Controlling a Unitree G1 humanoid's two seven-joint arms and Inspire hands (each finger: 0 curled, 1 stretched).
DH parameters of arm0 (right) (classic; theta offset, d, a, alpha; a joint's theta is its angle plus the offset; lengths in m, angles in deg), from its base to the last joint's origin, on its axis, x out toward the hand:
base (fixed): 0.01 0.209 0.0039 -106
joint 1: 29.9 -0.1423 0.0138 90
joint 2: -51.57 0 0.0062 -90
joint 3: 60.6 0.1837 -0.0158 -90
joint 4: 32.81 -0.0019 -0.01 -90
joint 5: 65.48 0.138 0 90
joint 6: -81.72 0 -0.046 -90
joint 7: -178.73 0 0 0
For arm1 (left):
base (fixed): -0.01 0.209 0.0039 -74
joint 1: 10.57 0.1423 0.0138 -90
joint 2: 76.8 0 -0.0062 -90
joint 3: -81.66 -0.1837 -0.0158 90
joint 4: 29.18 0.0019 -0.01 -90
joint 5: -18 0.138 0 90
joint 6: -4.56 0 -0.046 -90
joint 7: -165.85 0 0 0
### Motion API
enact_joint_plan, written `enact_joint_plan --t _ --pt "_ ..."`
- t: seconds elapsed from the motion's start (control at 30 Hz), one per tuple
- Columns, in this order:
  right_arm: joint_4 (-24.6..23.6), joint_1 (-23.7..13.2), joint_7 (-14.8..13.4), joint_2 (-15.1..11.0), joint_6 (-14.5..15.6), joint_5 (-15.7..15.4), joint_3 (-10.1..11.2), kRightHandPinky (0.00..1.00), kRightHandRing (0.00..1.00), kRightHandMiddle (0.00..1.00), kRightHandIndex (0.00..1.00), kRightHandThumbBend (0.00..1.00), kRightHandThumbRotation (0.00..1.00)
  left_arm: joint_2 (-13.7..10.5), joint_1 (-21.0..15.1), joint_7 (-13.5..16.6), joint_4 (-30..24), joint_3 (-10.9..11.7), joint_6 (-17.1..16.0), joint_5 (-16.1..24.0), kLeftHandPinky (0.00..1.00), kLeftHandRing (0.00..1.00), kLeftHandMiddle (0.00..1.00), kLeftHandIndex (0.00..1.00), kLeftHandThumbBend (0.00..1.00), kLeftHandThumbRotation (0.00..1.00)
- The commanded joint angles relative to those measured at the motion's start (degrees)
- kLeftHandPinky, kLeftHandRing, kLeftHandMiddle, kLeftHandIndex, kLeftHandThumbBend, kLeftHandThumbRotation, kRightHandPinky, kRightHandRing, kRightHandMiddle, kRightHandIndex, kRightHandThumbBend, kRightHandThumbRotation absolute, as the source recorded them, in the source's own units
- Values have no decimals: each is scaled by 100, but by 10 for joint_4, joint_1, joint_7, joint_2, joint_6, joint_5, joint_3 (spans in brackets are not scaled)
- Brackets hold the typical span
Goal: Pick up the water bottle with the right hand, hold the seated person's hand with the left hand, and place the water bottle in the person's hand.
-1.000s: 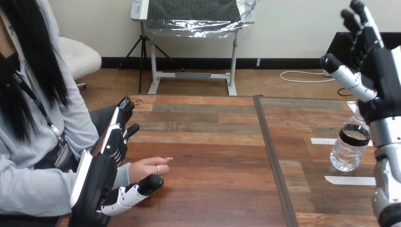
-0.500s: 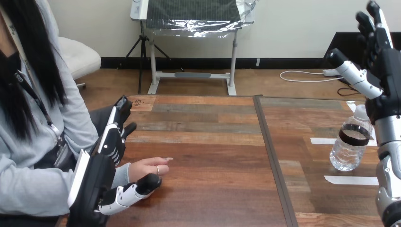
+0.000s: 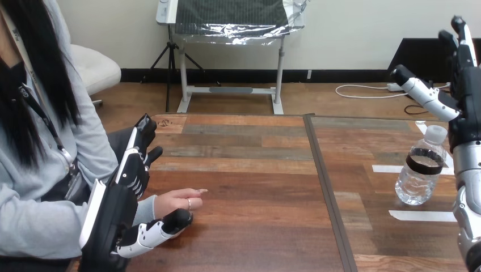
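Observation:
A clear water bottle (image 3: 421, 170) with a dark label band and white cap stands upright on the right part of the wooden table (image 3: 255, 170). My right hand (image 3: 468, 85) is raised above and to the right of the bottle, open, fingers straight up and thumb reaching left, apart from the bottle. At the left, the person's hand (image 3: 176, 201) rests flat on the table. My left hand (image 3: 122, 198) is beside it, open: its straight fingers stand behind the person's wrist and its thumb lies along the near side of the person's hand.
Two white tape strips (image 3: 420, 216) lie on the table near the bottle. A dark seam (image 3: 323, 181) runs front to back between the table's two halves. The person sits at the left edge.
My right hand has drifted to the right and slightly down, uncovering the bottle's cap. My left hand, the person's hand and the bottle have stayed put.

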Motion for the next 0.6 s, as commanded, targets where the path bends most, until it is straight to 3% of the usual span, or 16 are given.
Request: enact_joint_plan --t 0.0,0.57 --pt "4 -66 -31 -25 13 -23 -15 100 100 95 99 100 50 -5 -24 -5 -1 9 -10 -8 94 100 100 100 100 65" --pt "28 -83 -66 -34 87 -49 -25 100 98 95 99 100 46 -1 -15 -4 -10 17 -11 -3 92 99 100 100 100 66"
